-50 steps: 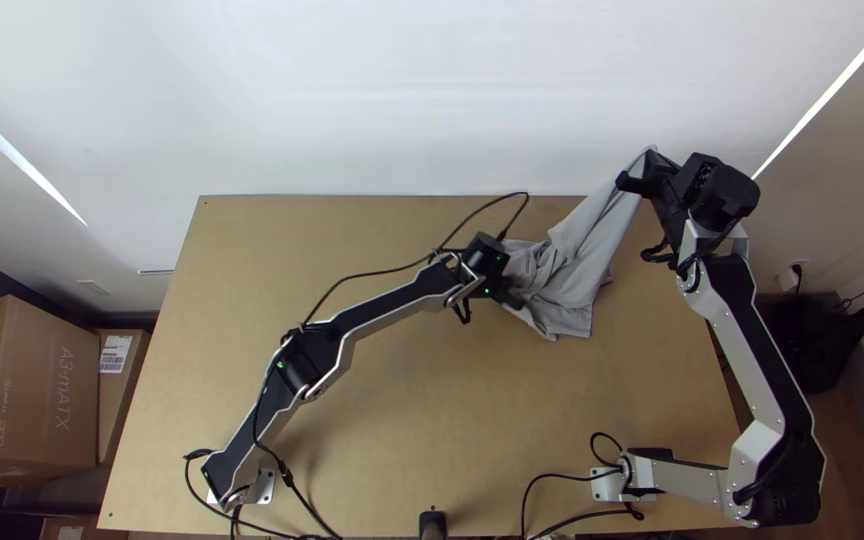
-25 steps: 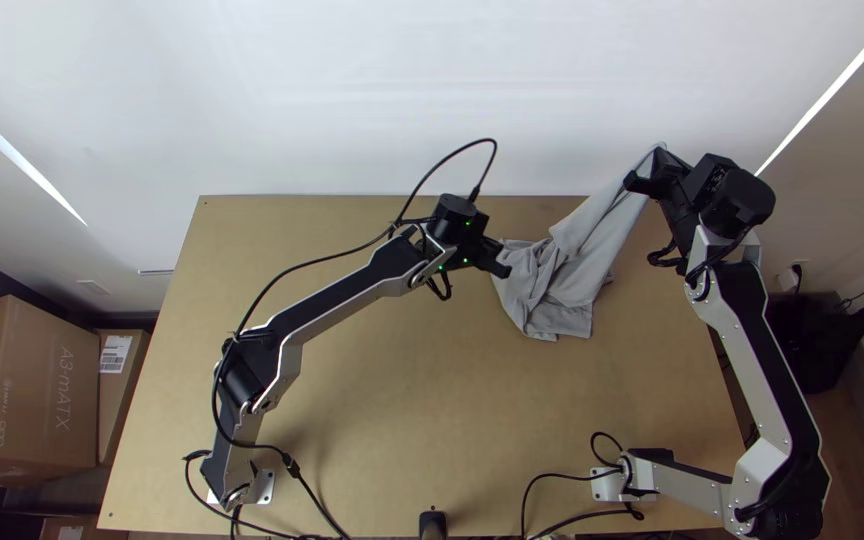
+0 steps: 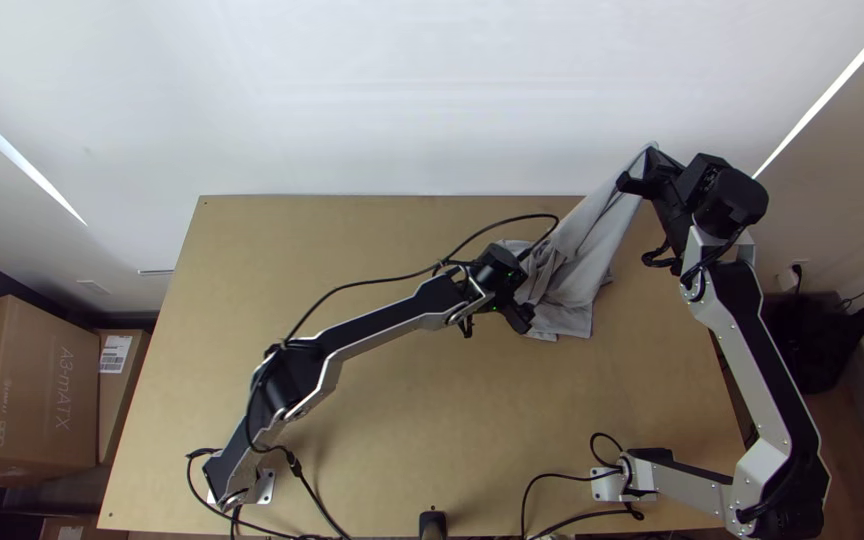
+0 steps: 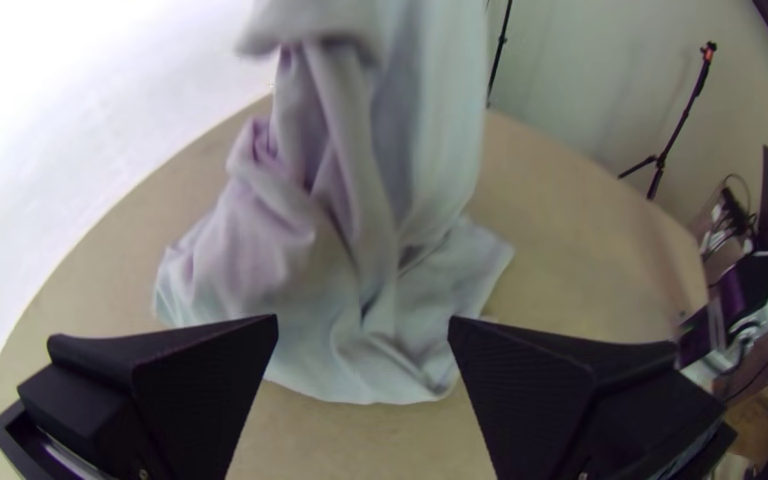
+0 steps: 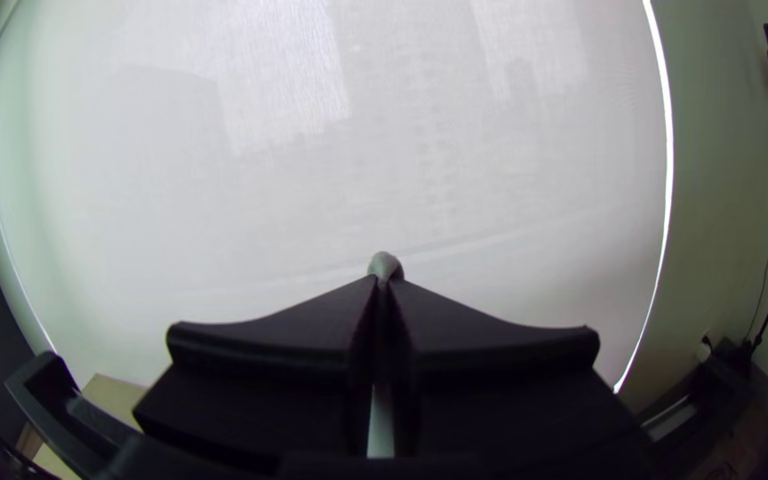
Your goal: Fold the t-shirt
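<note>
Hanging from the right gripper (image 5: 384, 277), the grey t-shirt (image 3: 582, 270) slopes down to a bunched heap on the far right part of the wooden table (image 3: 452, 420). That gripper is pinched tight on one end of the cloth. The left gripper (image 4: 363, 322) is spread wide by the heap and has hold of nothing. The pinch looks small, so a hard tug could make the cloth slip out and flop down. If the left gripper grabs the crumpled part, it might catch many layers at once, and the fold would come out lumpy. Pulling the held end too far could drag the heap off the table. A big cardboard box (image 3: 42, 390) has print on it, and a smaller box beside it has a white label (image 3: 117, 353).
</note>
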Motion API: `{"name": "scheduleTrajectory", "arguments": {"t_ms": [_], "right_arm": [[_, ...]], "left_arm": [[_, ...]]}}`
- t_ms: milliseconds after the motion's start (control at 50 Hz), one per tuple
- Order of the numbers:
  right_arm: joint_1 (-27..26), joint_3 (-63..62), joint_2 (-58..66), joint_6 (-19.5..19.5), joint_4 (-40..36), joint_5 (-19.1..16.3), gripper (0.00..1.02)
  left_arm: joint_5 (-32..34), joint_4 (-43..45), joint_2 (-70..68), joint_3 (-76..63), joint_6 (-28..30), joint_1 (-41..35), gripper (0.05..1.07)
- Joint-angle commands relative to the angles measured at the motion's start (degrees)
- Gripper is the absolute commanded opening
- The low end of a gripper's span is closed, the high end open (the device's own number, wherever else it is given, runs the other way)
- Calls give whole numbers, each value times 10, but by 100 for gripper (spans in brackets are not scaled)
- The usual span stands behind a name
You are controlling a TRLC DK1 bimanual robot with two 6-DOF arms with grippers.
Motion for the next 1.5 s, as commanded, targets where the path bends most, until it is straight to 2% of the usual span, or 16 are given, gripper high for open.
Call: {"name": "scheduleTrajectory", "arguments": {"t_ms": [0, 100, 140, 160, 180, 260, 280, 620, 980, 1220, 1340, 1480], "right_arm": [[8, -3, -23, 3, 8, 11, 2], [13, -10, -30, 5, 8, 12, 2], [13, -11, -33, 5, 7, 12, 2], [13, -12, -34, 5, 7, 12, 2], [13, -12, -35, 5, 6, 12, 2], [15, -13, -40, 4, 1, 12, 2], [14, -14, -40, 3, 1, 12, 2], [-2, -13, -50, -9, 2, 12, 2], [4, -10, -118, -11, 3, 11, 2], [7, -53, -163, -1, -89, 10, 2], [7, -120, -190, -1, -94, 3, 2], [10, -179, -215, -2, -97, -1, 2]], "left_arm": [[-8, 5, 55, 45, 18, 1, 99], [-23, 3, 100, 94, 21, 4, 98], [-24, 3, 113, 111, 21, 6, 91], [-24, 3, 119, 118, 20, 7, 84], [-24, 5, 124, 124, 16, 9, 72], [-31, 32, 129, 133, -5, 18, 14], [-32, 38, 129, 133, -6, 19, 7], [-33, -11, -1, 116, -56, 89, 8], [-33, -16, -243, -20, -60, 163, 8], [-27, -14, -338, -150, -57, 167, 8], [1, -20, -353, -243, -60, 161, 8], [65, -23, -360, -369, -28, 151, 8]]}}
